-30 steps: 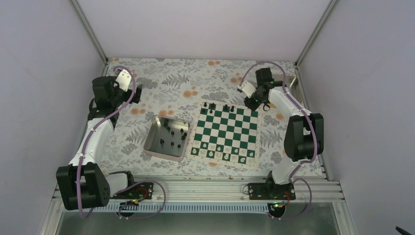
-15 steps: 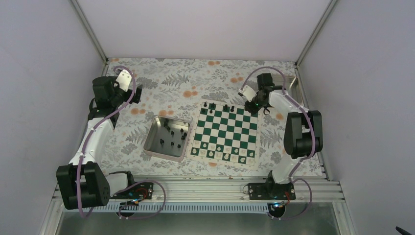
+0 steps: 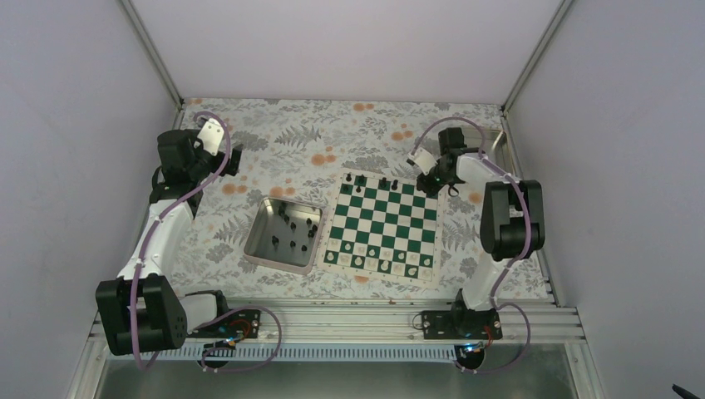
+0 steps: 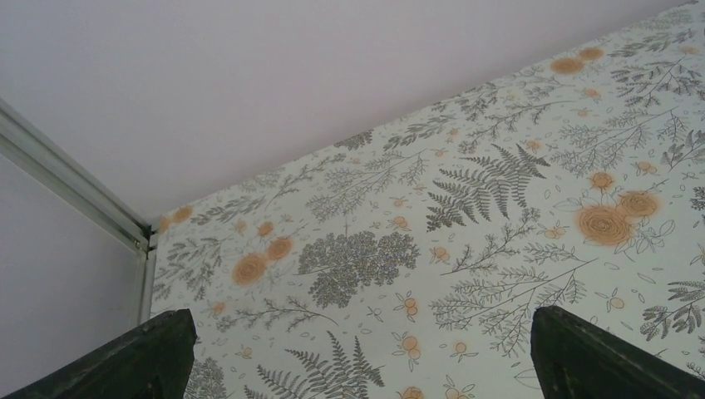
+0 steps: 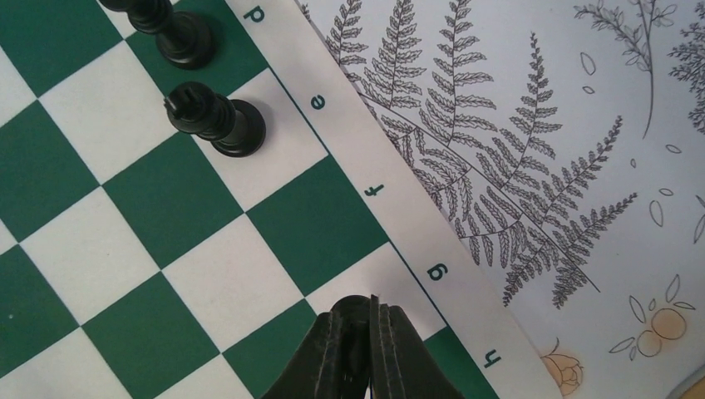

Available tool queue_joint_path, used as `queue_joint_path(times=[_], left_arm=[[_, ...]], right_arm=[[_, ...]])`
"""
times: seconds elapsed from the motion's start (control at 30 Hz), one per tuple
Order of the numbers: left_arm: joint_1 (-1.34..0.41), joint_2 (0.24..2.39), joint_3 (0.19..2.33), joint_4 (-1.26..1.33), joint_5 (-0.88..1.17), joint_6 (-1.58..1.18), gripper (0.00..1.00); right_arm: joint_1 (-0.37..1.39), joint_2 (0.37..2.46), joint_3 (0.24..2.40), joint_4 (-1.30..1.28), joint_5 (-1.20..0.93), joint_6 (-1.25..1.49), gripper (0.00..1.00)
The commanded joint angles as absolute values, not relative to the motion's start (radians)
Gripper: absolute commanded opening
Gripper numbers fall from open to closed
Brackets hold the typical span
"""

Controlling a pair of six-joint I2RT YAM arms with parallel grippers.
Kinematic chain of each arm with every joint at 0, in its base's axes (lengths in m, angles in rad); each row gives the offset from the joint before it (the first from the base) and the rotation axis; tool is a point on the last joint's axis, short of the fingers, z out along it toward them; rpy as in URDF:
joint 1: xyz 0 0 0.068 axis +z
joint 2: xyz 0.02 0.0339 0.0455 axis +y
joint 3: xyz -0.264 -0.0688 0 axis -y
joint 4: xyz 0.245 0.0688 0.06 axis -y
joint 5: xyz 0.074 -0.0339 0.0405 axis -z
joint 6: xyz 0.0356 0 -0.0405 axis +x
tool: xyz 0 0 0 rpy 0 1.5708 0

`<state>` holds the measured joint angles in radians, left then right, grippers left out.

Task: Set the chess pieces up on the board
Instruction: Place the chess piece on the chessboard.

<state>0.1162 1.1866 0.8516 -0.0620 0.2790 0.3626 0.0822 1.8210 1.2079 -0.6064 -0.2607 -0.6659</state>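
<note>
My right claw point(image 5: 368, 309), closed on a black piece, hovers over the board point(image 5: 166, 199) at its g–h edge, probably to fill empty back-rank squares. My left claw point(image 4: 366, 332) gapes, parked aside. Some black chess pieces point(image 3: 293, 223) wait in the tray point(image 3: 253, 241).

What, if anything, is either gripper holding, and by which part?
Left gripper open, empty; right gripper shut over the board, a black chess piece between its jaws.

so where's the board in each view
top external: board sits right of centre, just right of the tray.
left wrist: not in it.
right wrist: board fills the left half, its lettered edge running diagonally; the shut right gripper is near the g mark.
shared landmark: the fern-print cloth, seen in all three.
</note>
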Motion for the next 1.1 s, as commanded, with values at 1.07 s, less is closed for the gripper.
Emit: queue_joint_path(times=[1.07], left_arm=[[0.12,1.186,0.856,-0.064,0.29,0.379,1.0]], right_arm=[[0.048,1.788,1.217,-0.547,-0.329,-0.663,0.37]])
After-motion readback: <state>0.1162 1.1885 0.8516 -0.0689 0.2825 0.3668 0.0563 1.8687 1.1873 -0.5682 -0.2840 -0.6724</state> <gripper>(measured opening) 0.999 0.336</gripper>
